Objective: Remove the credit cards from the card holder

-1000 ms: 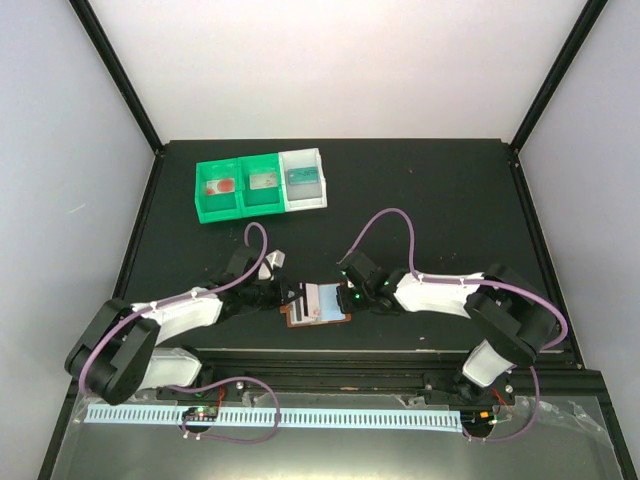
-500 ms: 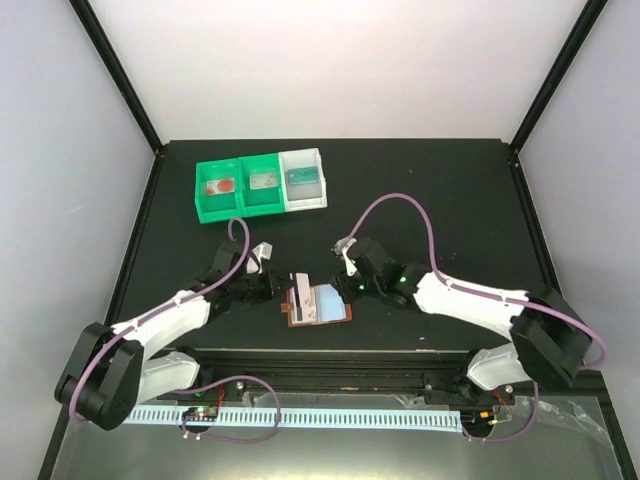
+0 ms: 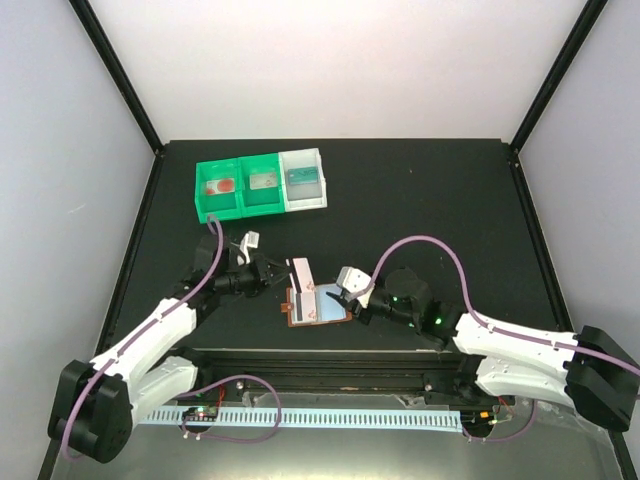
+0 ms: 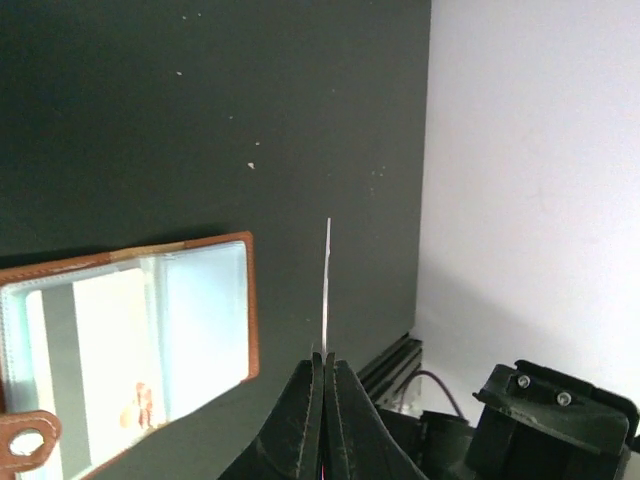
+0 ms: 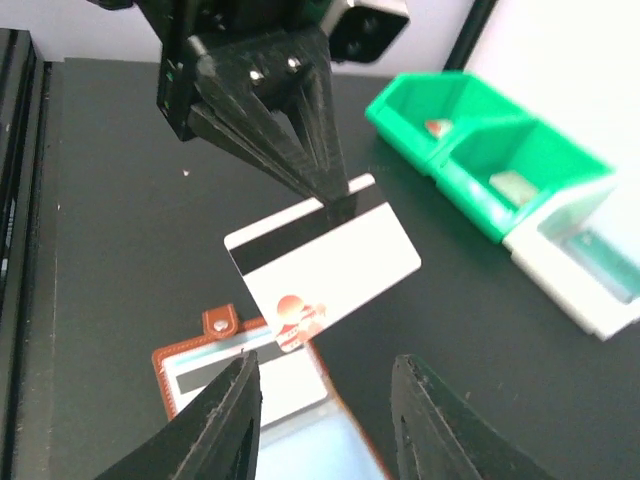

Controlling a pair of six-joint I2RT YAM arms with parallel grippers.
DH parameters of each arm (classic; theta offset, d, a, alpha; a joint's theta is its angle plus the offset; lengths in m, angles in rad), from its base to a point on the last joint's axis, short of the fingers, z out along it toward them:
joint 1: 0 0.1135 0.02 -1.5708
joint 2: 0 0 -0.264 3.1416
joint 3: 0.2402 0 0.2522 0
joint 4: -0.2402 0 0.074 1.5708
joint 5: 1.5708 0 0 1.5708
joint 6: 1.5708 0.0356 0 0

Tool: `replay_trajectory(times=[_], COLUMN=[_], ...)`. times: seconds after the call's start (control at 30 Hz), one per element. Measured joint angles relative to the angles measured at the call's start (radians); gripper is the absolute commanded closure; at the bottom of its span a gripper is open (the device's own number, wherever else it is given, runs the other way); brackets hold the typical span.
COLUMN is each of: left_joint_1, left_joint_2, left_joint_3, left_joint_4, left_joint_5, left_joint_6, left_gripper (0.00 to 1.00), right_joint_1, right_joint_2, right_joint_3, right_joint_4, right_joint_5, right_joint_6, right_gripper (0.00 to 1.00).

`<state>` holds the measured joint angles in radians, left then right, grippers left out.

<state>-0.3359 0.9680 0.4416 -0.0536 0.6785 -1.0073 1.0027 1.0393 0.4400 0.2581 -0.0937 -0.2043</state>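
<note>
**Two arms, one open card holder, one card held in the air**

1. Double green plastic bin (image 3: 240, 212), two compartments, at the back left of the black table top (image 3: 440, 200). Small items lie inside, too small to name. A white plastic bin (image 3: 305, 203) sits against its right side, touching it.

2. Left gripper (image 4: 324, 370), a black two-finger claw on a white arm, reaches in from the left. Its fingers are pressed together on one edge of a credit card.

3. Credit card (image 5: 325, 258), a whitish plastic rectangle. It has a black magnetic stripe along one long edge and an orange-red mark near a lower corner. It is held tilted above the table, pinched on the stripe side. In the left wrist view it shows edge-on as a thin line, apart from the holder. It is out of its pocket, at the holder's far left side.

4. Card holder (image 4: 205, 310), a flat brown leather-like wallet. It lies open on the table near the front edge, between the two claws, with pale blue clear pockets facing up. A small brown tab (image 4: 22, 440) with a hole sticks out from the middle of the left edge. A second card (image 4: 110, 335), whitish with a reddish mark, sits inside one pocket.

5. Right gripper (image 5: 322, 365), a black claw on a white arm, is just to the right of the holder and points towards it. Its fingers stand apart with nothing between them.
</note>
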Motion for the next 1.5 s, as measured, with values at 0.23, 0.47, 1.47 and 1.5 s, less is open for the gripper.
replay_trajectory(times=[0.23,0.47,1.47,1.5], left_joint_1=[0.001,0.001,0.003,0.003], left_joint_2=[-0.061,-0.149,-0.214,-0.216], left_joint_3=[0.001,-0.003,-0.007,-0.006], left_joint_4=[-0.016,0.012,0.077,0.077], left_joint_5=[0.034,0.073,0.104,0.104], left_joint_6=[-0.124,-0.246,-0.259,-0.245], left_gripper=[0.98,0.98,0.27,0.24], right_joint_1=[0.082,0.126,0.205,0.209], right_joint_2=[0.023,0.111,0.143,0.132], right_joint_3=[-0.032,-0.047,-0.042,-0.035], right_joint_4=[0.186,0.298,0.409,0.39], right_joint_5=[0.062,0.156,0.331,0.346], right_joint_6=[-0.288,-0.487,-0.589,-0.553], right_gripper=[0.59,0.56,0.99,0.99])
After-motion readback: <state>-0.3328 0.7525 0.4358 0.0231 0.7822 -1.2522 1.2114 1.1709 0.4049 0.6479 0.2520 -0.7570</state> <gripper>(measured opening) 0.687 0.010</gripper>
